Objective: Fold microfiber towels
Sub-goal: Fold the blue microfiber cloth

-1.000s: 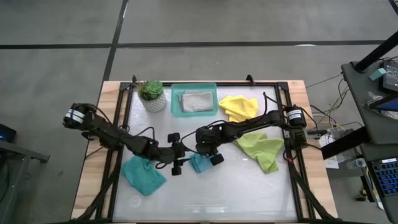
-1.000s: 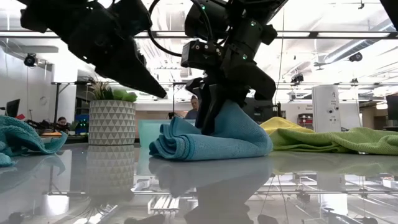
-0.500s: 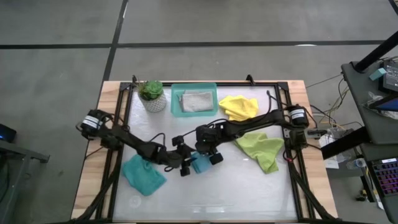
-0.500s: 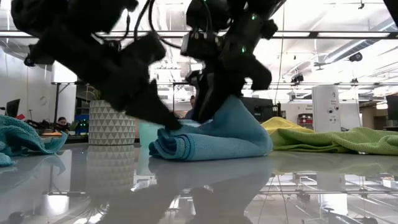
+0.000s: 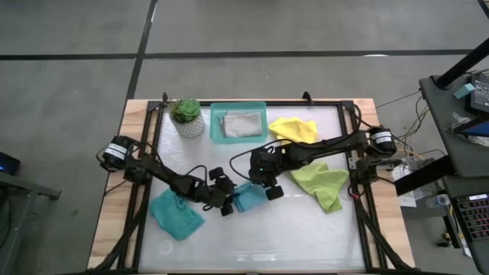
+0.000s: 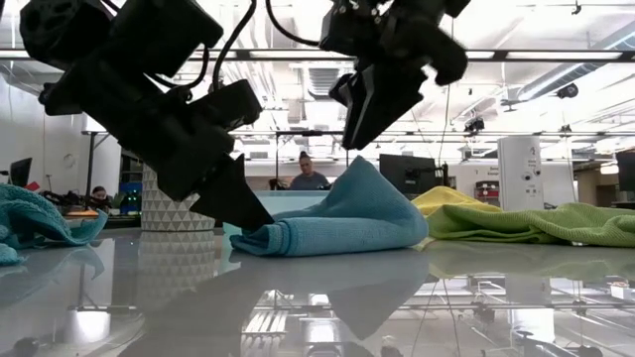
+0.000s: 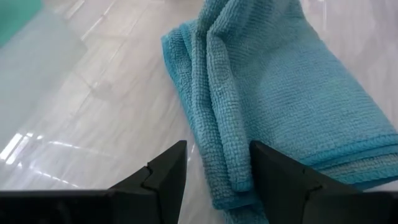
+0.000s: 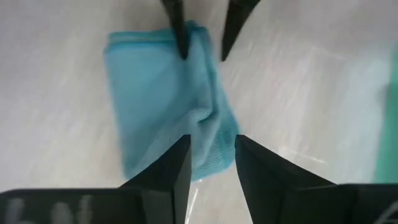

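I see the folded blue towel mid-surface; my left pincer, released, straddles its edge; my right pincer, released, hangs just above, grasping nothing.

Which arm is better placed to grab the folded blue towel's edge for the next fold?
Left, probably. The left hand sits low on the table, open, its fingers straddling the folded edge of the blue towel. The right hand hangs open above the towel, clear of it.

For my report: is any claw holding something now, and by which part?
Nothing is held. Both claws are open beside the folded blue towel: left claw at its edge, right claw above it.
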`<act>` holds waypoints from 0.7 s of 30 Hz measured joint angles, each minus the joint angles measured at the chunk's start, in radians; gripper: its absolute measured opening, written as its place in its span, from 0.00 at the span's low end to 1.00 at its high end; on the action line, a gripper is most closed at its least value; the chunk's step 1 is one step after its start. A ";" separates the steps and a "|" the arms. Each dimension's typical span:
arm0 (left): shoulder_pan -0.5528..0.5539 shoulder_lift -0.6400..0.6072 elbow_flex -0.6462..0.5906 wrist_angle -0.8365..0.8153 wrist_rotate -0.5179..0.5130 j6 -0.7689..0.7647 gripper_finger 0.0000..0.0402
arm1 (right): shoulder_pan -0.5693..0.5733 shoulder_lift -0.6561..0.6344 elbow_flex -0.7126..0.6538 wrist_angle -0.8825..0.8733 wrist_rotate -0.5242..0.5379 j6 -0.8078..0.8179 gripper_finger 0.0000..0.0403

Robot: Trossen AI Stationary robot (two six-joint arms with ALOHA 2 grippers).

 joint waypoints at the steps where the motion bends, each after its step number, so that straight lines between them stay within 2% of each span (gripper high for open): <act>1: 0.000 0.000 0.000 -0.003 0.000 0.000 0.40 | 0.002 -0.002 -0.001 -0.002 -0.018 0.013 0.28; 4: 0.000 0.000 0.000 -0.004 0.000 0.000 0.40 | 0.008 -0.002 -0.011 0.000 -0.067 0.040 0.28; 10: 0.000 0.000 0.000 -0.004 0.000 0.000 0.40 | 0.011 -0.002 -0.068 0.083 -0.057 0.077 0.28; 14: 0.000 0.000 0.000 -0.005 0.000 0.000 0.40 | 0.011 0.012 -0.091 0.125 0.005 0.070 0.26; 17: 0.000 0.001 0.000 -0.006 0.000 0.000 0.40 | 0.008 0.030 -0.093 0.125 0.036 0.057 0.19; 21: -0.001 0.001 0.000 -0.015 0.006 0.000 0.40 | -0.003 0.047 -0.093 0.129 0.050 0.034 0.05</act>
